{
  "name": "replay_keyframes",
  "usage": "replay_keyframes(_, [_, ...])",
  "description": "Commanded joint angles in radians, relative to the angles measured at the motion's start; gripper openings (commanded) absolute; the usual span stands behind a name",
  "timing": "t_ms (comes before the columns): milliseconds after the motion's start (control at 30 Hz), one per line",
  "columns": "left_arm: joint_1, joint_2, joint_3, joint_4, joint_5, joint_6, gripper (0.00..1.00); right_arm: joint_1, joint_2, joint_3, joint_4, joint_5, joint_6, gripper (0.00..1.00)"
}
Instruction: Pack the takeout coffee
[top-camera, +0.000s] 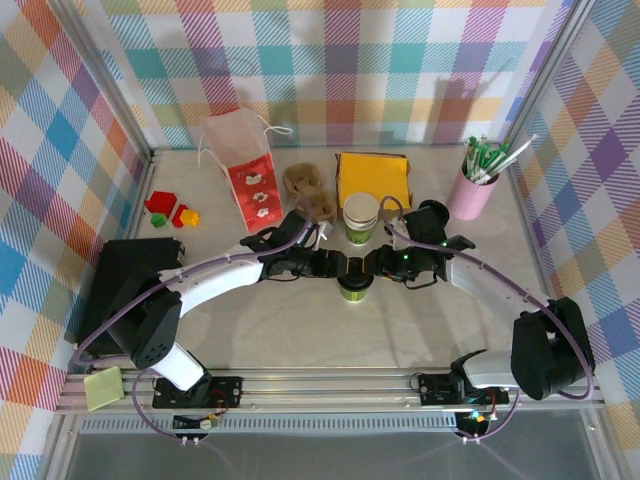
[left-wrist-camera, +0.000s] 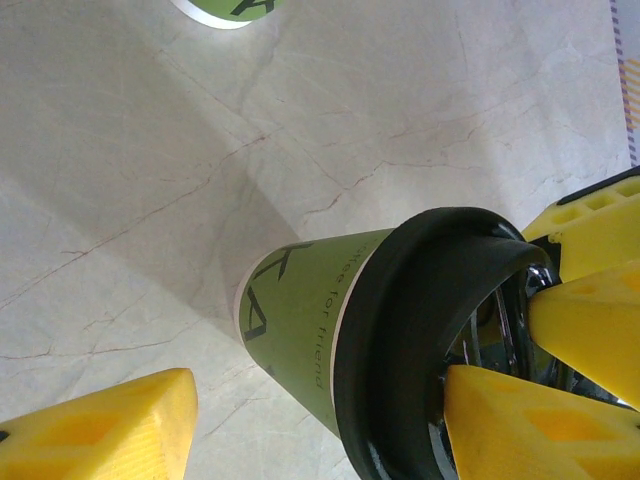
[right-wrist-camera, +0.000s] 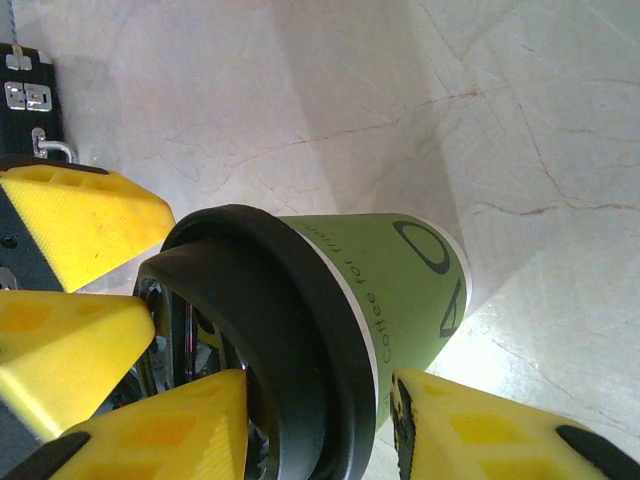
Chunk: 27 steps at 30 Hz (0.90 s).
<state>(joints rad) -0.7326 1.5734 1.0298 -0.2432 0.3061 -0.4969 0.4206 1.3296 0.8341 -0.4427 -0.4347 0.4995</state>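
Open tabletop (top-camera: 300, 330) toward near edge, coffee cup (top-camera: 354, 287) between spread left fingers (left-wrist-camera: 110, 430), right fingers (right-wrist-camera: 470, 430) flanking it, grip unclear

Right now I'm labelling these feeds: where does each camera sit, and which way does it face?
Top external: above and behind the bases, looking down on the table; left arm and right arm meet at the lidded cup.
Left wrist: on the left arm, aimed close at the cup; left gripper straddles it.
Right wrist: mirrored from the other side; right gripper brackets the cup.
Shared: all three show that cup.
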Motion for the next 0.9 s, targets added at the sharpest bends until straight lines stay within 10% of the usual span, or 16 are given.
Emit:
replay_keyframes(0, [-0.004, 0.024, -0.061, -0.095, -0.032, 0.008, 0.65, 0.007, 0.038, -0.088, -0.052, 0.123, -0.017, 0.41])
replay_keyframes(867, [-0.030, -0.034, 0.049, -0.077, -0.014, -0.003, 0.74, 0.030, -0.042, 0.122, -0.133, 0.085, -0.018, 0.53])
